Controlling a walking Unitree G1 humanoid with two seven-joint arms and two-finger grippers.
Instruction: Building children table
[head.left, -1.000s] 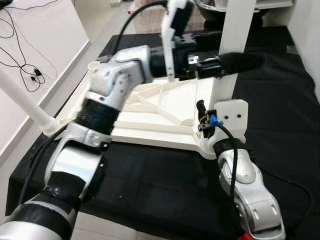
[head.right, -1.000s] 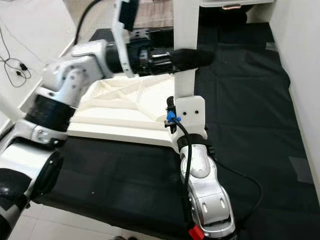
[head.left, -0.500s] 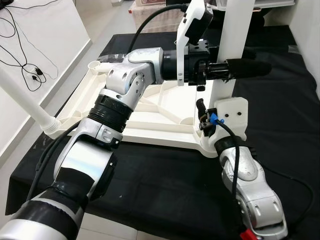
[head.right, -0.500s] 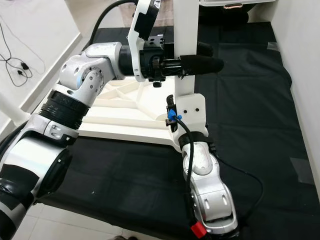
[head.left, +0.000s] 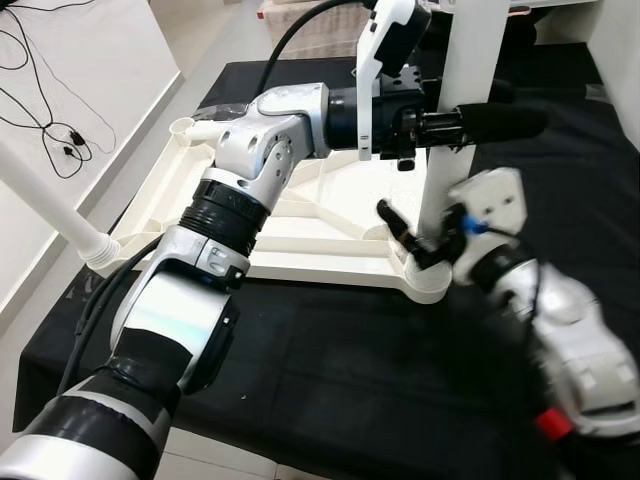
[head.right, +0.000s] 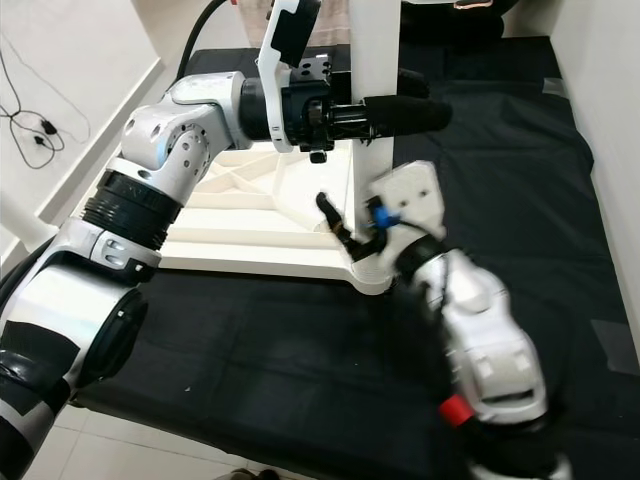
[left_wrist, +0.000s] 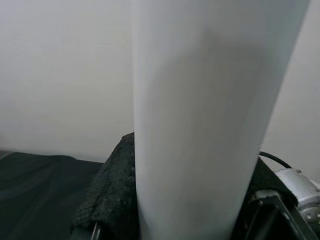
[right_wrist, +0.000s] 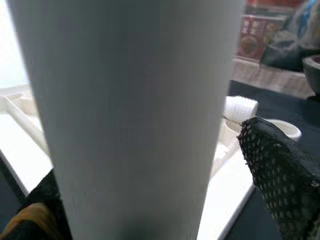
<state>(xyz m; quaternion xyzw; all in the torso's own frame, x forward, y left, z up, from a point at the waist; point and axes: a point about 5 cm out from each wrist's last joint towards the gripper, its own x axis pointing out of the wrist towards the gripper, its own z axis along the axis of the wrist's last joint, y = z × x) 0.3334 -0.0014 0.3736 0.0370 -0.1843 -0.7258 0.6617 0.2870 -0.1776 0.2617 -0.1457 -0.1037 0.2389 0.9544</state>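
Note:
A white children's table top (head.left: 300, 200) lies upside down on black cloth. One white table leg (head.left: 468, 50) stands upright in its near right corner socket (head.left: 425, 280). My left gripper (head.left: 522, 108) reaches across from the left and is shut on the leg high up, one black finger in front of it and one behind. My right gripper (head.left: 412, 240) is low at the foot of the leg, blurred, with its fingers astride it. In the right wrist view one padded finger (right_wrist: 280, 170) stands off the leg with a gap.
A second white leg (head.left: 45, 200) stands upright at the left, in the table top's left corner socket. Black cables (head.left: 50, 140) trail over the white surface beyond it. The black cloth (head.left: 330, 350) runs to the near edge, and a wall is close on the right.
My right forearm has swung out to the right and its wrist has rolled, while its fingers stay at the leg's foot. My left gripper keeps its hold on the leg.

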